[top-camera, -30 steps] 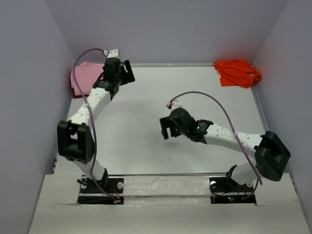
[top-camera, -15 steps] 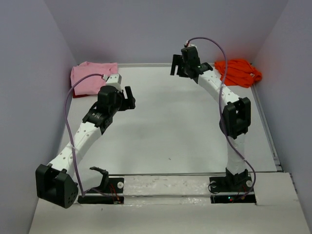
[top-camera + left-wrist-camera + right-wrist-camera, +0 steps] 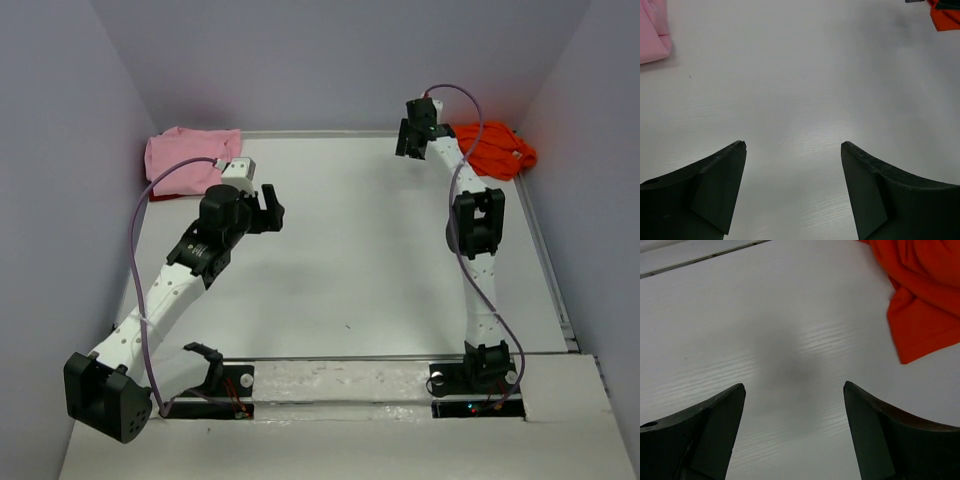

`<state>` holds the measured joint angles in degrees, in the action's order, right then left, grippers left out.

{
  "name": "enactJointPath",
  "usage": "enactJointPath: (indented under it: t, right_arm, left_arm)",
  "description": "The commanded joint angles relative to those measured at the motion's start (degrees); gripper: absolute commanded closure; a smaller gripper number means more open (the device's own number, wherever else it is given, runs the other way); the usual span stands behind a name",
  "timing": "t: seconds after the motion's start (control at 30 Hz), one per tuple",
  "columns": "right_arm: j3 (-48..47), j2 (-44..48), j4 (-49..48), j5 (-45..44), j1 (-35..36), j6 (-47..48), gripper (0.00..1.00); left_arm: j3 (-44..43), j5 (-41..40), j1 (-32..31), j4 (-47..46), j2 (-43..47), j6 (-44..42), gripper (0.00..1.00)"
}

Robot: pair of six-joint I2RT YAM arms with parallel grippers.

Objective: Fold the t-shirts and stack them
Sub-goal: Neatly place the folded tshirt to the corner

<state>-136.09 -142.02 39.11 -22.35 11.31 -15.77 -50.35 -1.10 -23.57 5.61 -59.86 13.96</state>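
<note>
**Overhead and wrist views, read left to right.** At the far-left corner of the table (image 3: 340, 270) the light pink t-shirt (image 3: 192, 158) lies folded flat. A sliver of the dark red t-shirt (image 3: 151, 196) shows under its near-left edge, so two of the three garments appear stacked. The left gripper (image 3: 268, 208), which hung over that pile a second earlier, has drawn back toward the middle of the table. Its jaws stand wide apart with nothing between them, and its wrist view shows bare tabletop ahead with pink cloth only in the upper-left corner. The left arm (image 3: 170, 290) slants up from an elbow swung out low past the near-left edge, fingers pointing right and away. The right arm (image 3: 475, 230), folded low over the centre a second ago, now stretches nearly straight from its base to the far-right side. The right gripper (image 3: 410, 135) hovers just left of the bright orange t-shirt (image 3: 495, 148), jaws likewise spread and empty (in its wrist view no cloth touches either finger, and the orange hem lies at upper right). The orange shirt is a crumpled, unfolded heap in the far-right corner. Judged from this, the pink shirt's step is finished and the work has passed to fetching the orange one. It must be brought to open table, spread and folded before it joins the stack.
</note>
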Motion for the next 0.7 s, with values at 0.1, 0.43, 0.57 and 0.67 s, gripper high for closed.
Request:
enactJointPath:
  t: [0.1, 0.43, 0.57, 0.67]
  right_arm:
    - [-3.04, -0.1, -2.55, -8.58, -3.84, 3.2, 0.16]
    - [0.65, -0.54, -3.78, -12.81, -9.55, 1.71, 0.16]
    - [-0.14, -2.47, -3.61, -11.49, -10.17, 1.62, 0.17]
    - [-0.14, -3.88, -3.61, -10.35, -10.7, 1.53, 0.18]
  left_arm:
    - [0.07, 0.84, -0.16, -2.53, 2.11, -0.77, 0.14]
    - [0.43, 3.65, -0.07, -3.06, 2.2, -0.6, 0.14]
    - [0.51, 3.74, -0.16, -3.23, 2.11, -0.6, 0.14]
    - [0.43, 3.83, -0.07, -3.15, 2.02, -0.51, 0.14]
